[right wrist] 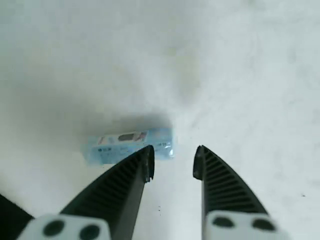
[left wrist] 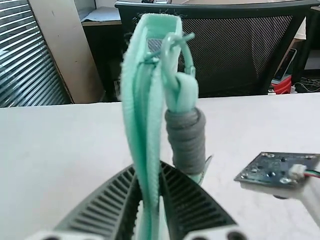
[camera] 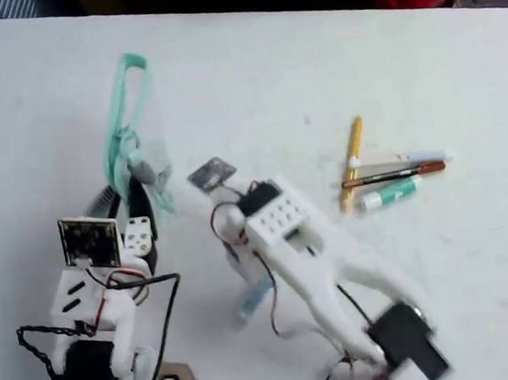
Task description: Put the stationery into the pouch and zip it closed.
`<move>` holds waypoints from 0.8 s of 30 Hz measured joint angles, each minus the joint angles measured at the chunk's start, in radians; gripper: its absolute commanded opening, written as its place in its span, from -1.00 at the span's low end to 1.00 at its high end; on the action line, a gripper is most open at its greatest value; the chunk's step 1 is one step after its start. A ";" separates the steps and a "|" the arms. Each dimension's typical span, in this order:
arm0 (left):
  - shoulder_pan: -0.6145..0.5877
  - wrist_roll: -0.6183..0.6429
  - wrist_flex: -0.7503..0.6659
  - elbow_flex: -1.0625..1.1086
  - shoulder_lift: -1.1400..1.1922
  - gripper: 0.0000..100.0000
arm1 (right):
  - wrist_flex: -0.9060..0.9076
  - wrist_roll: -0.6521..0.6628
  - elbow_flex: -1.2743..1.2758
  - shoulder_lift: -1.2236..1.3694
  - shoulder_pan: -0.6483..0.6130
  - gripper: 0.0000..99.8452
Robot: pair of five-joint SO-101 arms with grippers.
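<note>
Spread hand (right wrist: 173, 159) near blue packet (right wrist: 125, 143)

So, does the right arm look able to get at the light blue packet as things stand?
Probably yes. The right gripper hangs open just above the light blue packet, nothing between them, bare table around it. The packet lies mostly to one finger's side, so a small shift seems needed.

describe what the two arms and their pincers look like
Both arms are white plastic with black motor blocks. The left arm has a looping black cable, and the right arm has thin red wires. A left circuit board and a right circuit board sit near the wrists. The left pincer and right pincer have dark ribbed tapering fingers on white bases.
</note>
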 measured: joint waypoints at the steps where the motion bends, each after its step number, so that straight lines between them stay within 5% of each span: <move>1: 0.000 0.000 0.000 0.000 0.000 -0.94 | 0.000 0.014 0.028 -0.041 -0.011 -0.65; 6: 0.000 0.000 0.000 0.000 0.000 -0.94 | 0.002 0.037 0.109 -0.098 -0.069 -0.34; 15: 0.000 0.000 0.000 0.000 0.000 -0.94 | -0.028 0.008 0.117 0.023 -0.275 -0.33; 24: 0.000 0.000 0.000 0.000 0.000 -0.94 | -0.117 -0.038 0.117 0.087 -0.290 -0.33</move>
